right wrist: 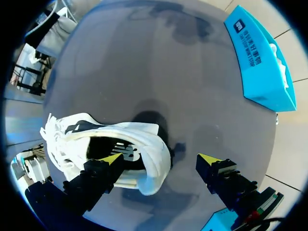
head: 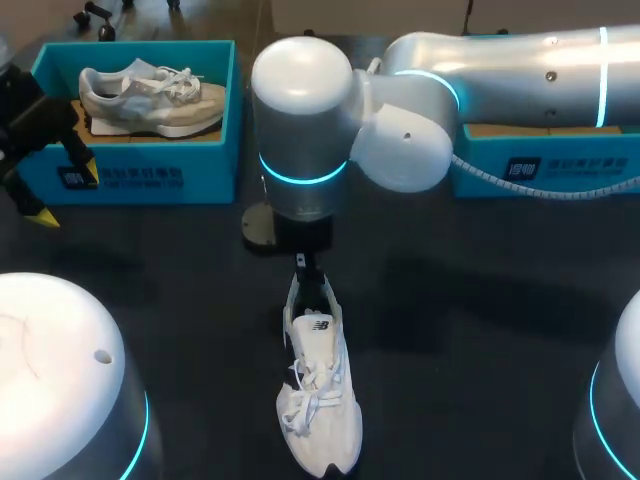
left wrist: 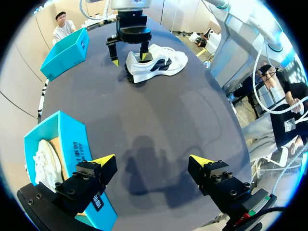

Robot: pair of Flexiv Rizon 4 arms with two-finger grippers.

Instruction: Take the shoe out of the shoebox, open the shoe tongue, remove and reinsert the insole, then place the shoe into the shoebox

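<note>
Dark surface [head: 480,330] held the white sneaker [head: 320,400], outside the blue shoebox [head: 215,160]. Right end effector [right wrist: 161,159] was wide, one finger inside the heel; left end effector [left wrist: 151,159] was wide and empty. That finger might snag and tip the sneaker.

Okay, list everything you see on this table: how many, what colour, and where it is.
shoe on the table: one, white, mid-table, upright on its sole, toe toward the robot.
shoe in the box: one, white and grey, inside the left shoebox.
left shoebox: one, blue, far left of the table.
right shoebox: one, blue, far right, partly hidden; contents hard to tell.
table: one, dark.
left gripper: yellow tips, open, empty, beside the left shoebox.
right gripper: yellow tips, open, one finger inside the opening of the shoe on the table, the other outside its heel.
</note>
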